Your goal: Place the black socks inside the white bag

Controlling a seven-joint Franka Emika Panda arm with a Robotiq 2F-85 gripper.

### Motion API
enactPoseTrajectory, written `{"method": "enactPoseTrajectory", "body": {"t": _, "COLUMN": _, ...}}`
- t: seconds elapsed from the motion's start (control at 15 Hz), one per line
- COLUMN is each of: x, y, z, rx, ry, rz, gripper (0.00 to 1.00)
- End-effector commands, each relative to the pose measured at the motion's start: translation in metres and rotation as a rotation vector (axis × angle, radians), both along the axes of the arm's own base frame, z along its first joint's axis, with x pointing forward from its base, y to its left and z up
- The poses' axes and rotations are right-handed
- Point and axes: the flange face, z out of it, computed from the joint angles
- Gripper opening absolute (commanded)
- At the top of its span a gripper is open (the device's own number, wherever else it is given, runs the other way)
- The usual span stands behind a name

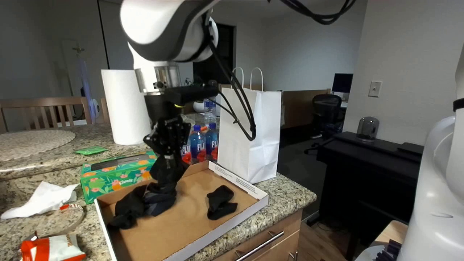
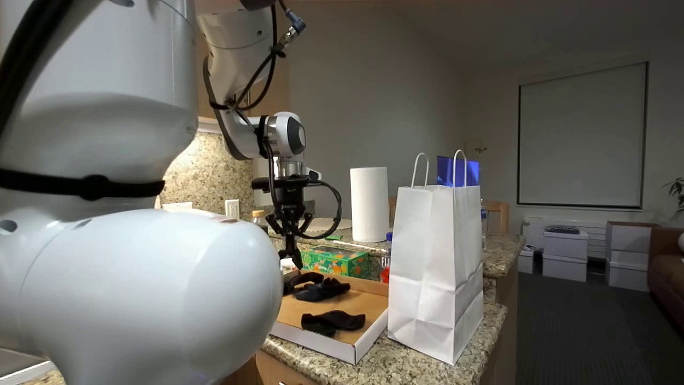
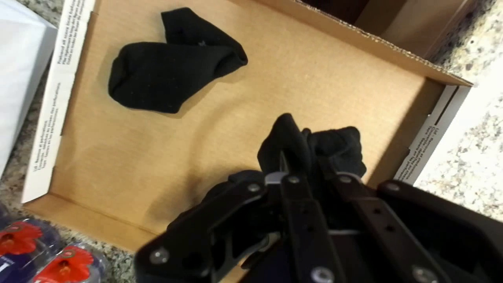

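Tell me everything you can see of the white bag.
The white bag looks like plain paper: tall, upright, its shown sides creased toward the bottom, with two looped white handles standing up. It rests on the speckled counter beside the shallow cardboard box; whether they touch is unclear. Its inside is hidden.

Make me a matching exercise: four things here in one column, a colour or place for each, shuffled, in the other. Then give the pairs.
1. white bag
2. black sock nearest the bag
3. tissue box
4. paper towel roll

A. green, flower-patterned
B. white, on the raised counter
C. white, on the lower counter
D. lying inside the cardboard tray

Pairs: 1-C; 2-D; 3-A; 4-B
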Motion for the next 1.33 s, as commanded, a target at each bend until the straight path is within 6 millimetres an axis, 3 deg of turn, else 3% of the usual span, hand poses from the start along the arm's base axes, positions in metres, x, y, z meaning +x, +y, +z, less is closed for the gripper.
{"method": "enactPoseTrajectory", "body": {"t": 0.0, "x": -0.002, "y": -0.016, "z": 0.043, "rx": -0.012, "ry": -0.004, "rz": 0.012, "gripper": 0.08}}
{"method": "enactPoseTrajectory", "body": {"t": 0.8, "x": 0.029, "y": -0.091, "z": 0.174, "rx": 0.053, "ry": -0.115, "rz": -0.155, "gripper": 0.08}}
{"method": "enactPoseTrajectory", "body": {"t": 1.07, "x": 0.039, "y": -0.127, "z": 0.224, "rx": 0.091, "ry": -0.15, "rz": -0.25, "gripper": 0.08}}
{"method": "enactPoseTrajectory", "body": {"t": 1.27, "x": 0.043, "y": -0.165, "z": 0.261, "rx": 0.143, "ry": -0.191, "rz": -0.353, "gripper": 0.08}}
